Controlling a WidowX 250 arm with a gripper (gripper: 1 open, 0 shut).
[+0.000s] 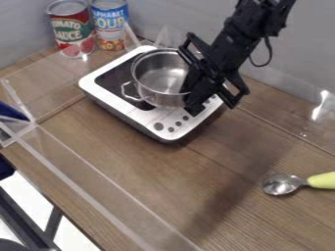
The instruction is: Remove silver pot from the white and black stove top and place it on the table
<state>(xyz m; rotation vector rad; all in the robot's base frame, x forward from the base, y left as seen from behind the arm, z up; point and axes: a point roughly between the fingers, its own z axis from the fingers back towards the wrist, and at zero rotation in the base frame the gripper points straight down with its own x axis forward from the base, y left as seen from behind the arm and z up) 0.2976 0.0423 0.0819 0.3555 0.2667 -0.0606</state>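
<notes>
The silver pot [161, 75] hangs tilted just above the stove top [116, 84], a white square cooker with black glass and a button panel at its front. My gripper [197, 82] comes in from the upper right and is shut on the pot's right rim. Black fingers [207, 86] cover that side of the rim. One short side handle shows on the pot's left. Around the cooker spreads the brown wood-grain table [183, 186].
Two labelled food cans [72, 27] [112, 24] stand behind the stove at the back left. A spoon with a yellow-green handle [296, 183] lies at the right. Clear plastic barriers [39, 137] line the edges, with a blue object [11, 124] at far left.
</notes>
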